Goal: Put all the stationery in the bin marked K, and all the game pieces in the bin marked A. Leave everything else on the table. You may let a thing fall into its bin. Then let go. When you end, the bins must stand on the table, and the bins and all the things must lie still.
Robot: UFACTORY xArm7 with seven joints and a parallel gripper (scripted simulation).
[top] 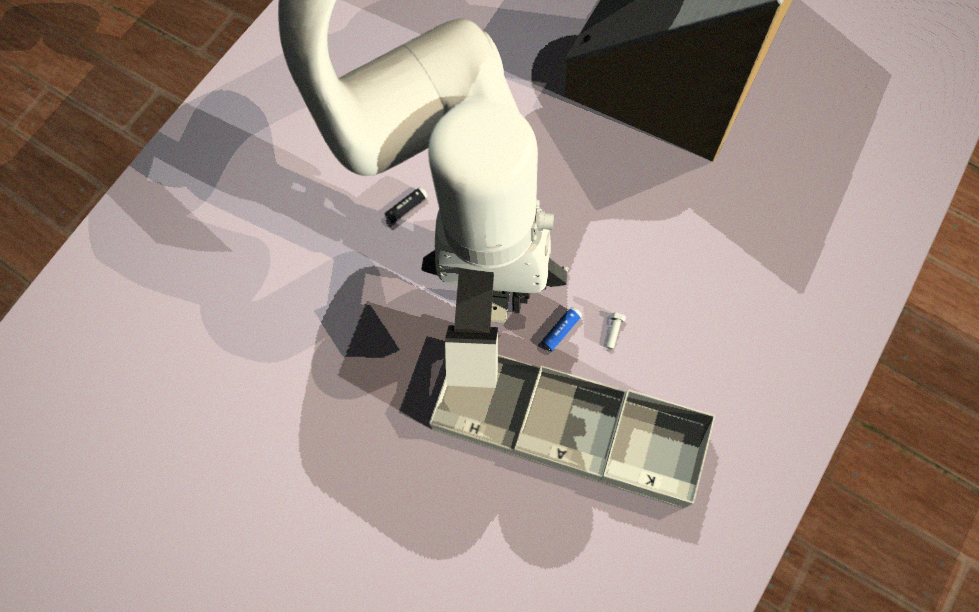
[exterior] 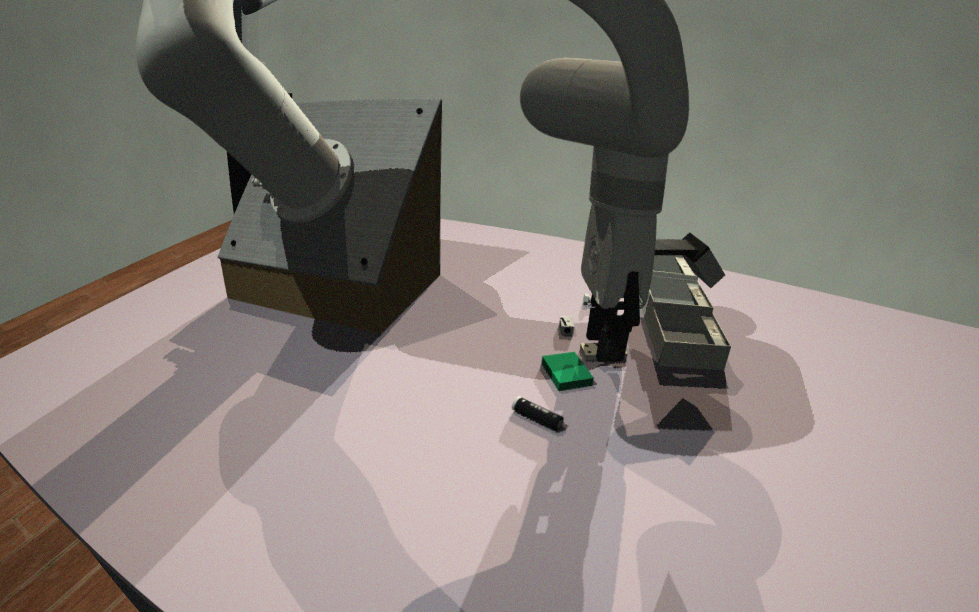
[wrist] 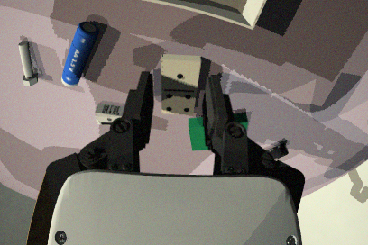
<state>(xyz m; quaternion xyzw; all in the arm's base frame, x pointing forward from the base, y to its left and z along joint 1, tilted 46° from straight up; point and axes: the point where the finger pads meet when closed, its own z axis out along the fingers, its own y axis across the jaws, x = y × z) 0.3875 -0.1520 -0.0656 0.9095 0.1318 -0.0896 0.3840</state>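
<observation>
A cream domino (top: 498, 312) (exterior: 588, 350) (wrist: 180, 69) with black dots lies flat on the table. My gripper (exterior: 612, 354) (wrist: 179, 88) is partly open and low over the table, its fingers on both sides of the domino; the wrist view shows a gap on each side. A small metal sharpener (exterior: 566, 326) (wrist: 108, 113) lies beside the left finger in the wrist view. A green flat block (exterior: 567, 370) (wrist: 197, 133) lies partly behind the right finger there and is hidden in the top view. Bin K (top: 675, 487) and bin A (top: 582, 462) show nothing inside.
Bin H (top: 453, 422) joins bin A in one row; the wrist camera housing partly covers it. A blue battery (top: 561, 329) (wrist: 79, 53) and a bolt (top: 614, 331) (wrist: 27, 59) lie near the bins. A black battery (top: 406, 206) (exterior: 539, 413) lies beyond the green block.
</observation>
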